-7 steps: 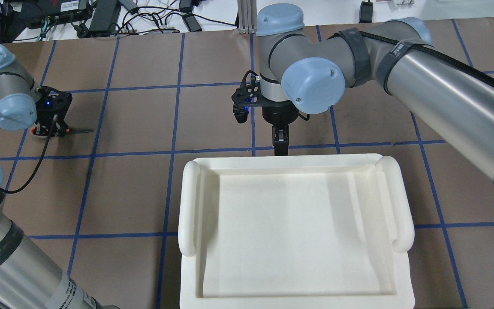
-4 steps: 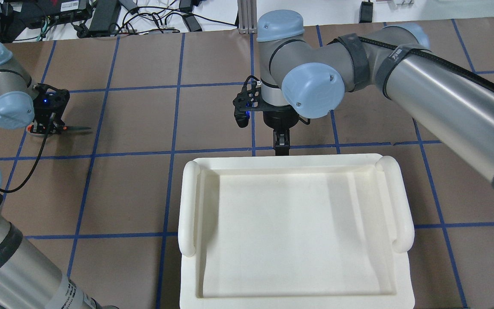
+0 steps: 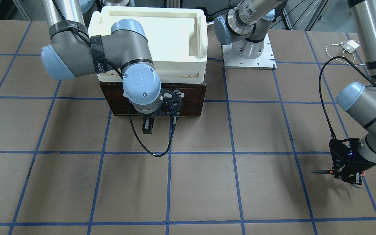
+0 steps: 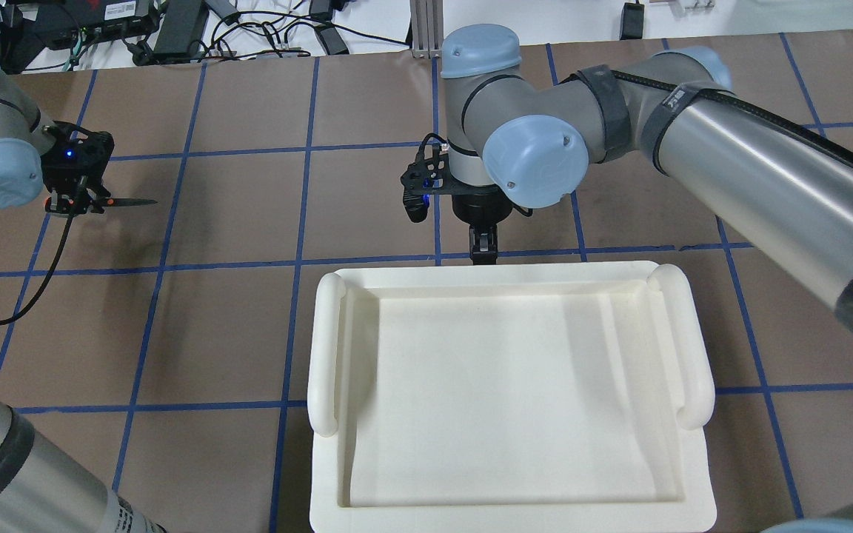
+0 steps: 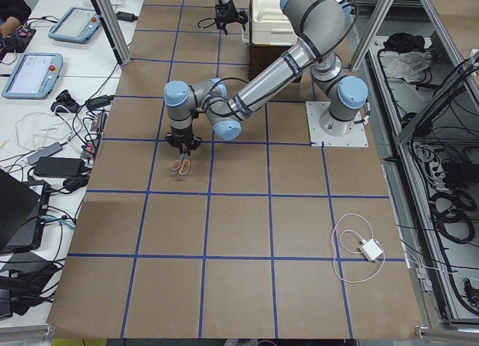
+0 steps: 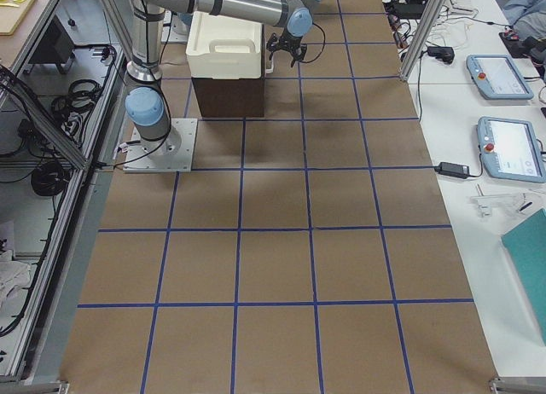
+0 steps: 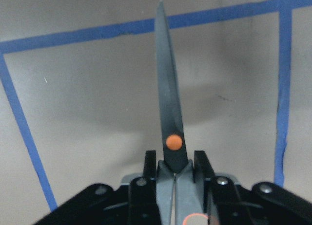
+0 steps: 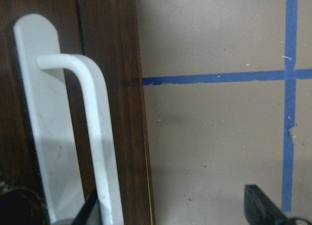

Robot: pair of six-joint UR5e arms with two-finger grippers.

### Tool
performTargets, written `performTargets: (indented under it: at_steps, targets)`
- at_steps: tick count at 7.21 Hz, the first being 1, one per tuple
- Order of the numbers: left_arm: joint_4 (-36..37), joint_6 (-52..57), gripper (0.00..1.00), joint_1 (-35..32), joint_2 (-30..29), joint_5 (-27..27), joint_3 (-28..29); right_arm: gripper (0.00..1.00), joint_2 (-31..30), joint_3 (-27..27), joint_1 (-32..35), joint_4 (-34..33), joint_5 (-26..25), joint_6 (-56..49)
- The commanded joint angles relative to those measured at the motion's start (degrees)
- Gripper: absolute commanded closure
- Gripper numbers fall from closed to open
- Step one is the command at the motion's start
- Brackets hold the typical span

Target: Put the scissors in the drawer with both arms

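The scissors (image 4: 129, 201) are in my left gripper (image 4: 75, 203), which is shut on them near the pivot at the table's far left. The dark blade (image 7: 168, 103) points away from the fingers and hangs a little above the brown mat; it also shows in the front view (image 3: 320, 171). The dark brown drawer (image 3: 191, 99) is shut, under the cream tray. My right gripper (image 3: 147, 126) is open and points down in front of the drawer. The white bar handle (image 8: 92, 113) stands next to its left finger (image 8: 91, 208).
The cream-white plastic tray (image 4: 326, 348) sits on top of the brown cabinet and hides it from above. The left arm's base plate (image 3: 248, 55) stands beside the cabinet. A white charger and cable (image 3: 346, 45) lie near the mat's edge. Blue tape lines grid the mat.
My left gripper has lifted the scissors and carried them a little away from the robot. The right gripper has stayed almost still at the drawer front.
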Motion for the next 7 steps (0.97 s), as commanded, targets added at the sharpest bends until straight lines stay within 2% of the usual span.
performTargets:
  at_steps: [1,3,7]
  targets:
    - [-8.8,-1.1,1.0,-1.4,4.7,-0.7,1.7,0.0,0.2,0.0,0.6,-0.8,-0.1,0.0]
    - [-15.5,-1.1,1.0,-1.8,7.1,-1.0,2.5,0.0,0.4,0.0,1.2,-3.4,-0.1,-0.2]
    - [-16.3,-1.6,1.0,-1.8,7.8,-0.9,2.5,0.0,0.6,0.7,1.2,-5.8,-0.1,-2.5]
